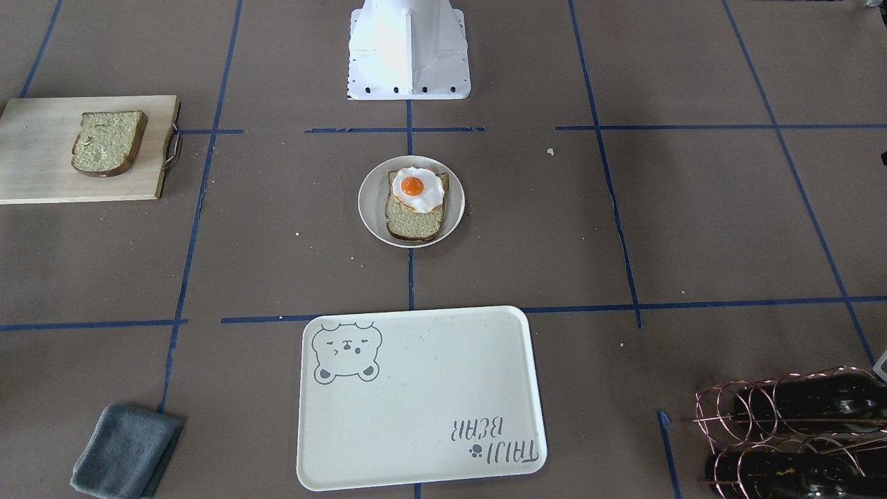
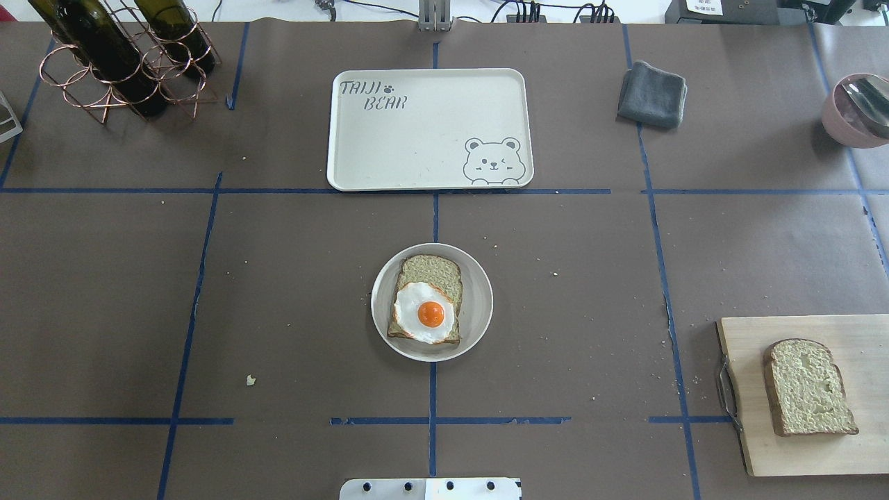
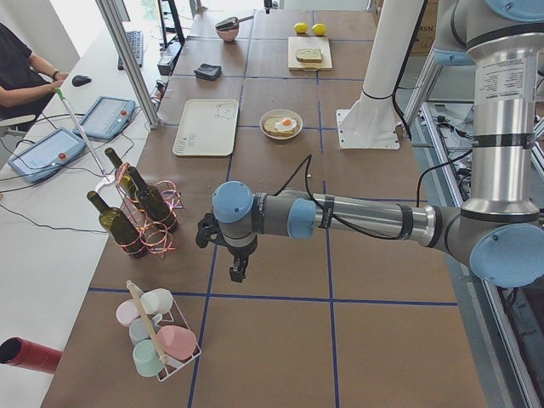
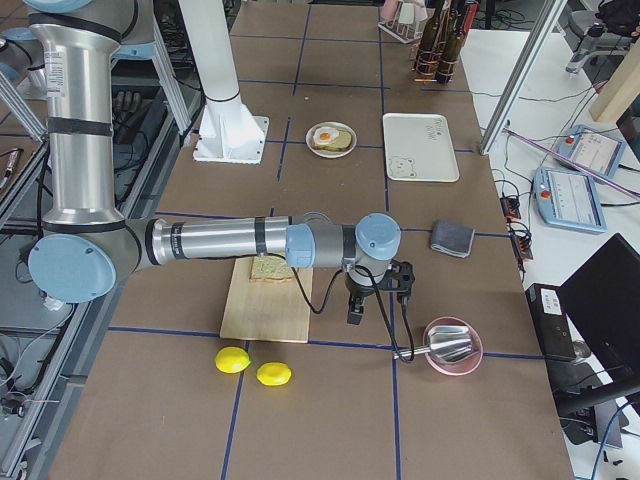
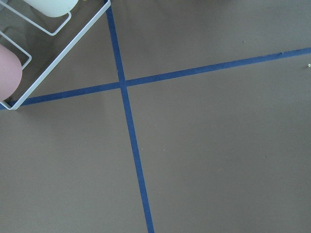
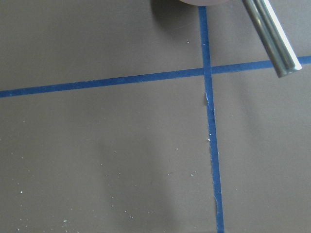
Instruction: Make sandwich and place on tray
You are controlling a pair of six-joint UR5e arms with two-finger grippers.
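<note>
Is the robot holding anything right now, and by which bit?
Nothing that I can see. The left pincer and the right pincer both hang over the table; the egg-topped slice lies on the plate, the other slice on the board.

We're looking at matt brown paper over the worktop (image 2: 278, 278), a smooth cream plastic tray (image 2: 430, 125), a pale bare-wood cutting board (image 2: 799, 455) with a shiny metal handle (image 2: 724, 385), a soft grey cloth (image 2: 651, 94), and a glossy fried egg (image 2: 425, 312) on a porous bread slice (image 2: 434, 269).
</note>
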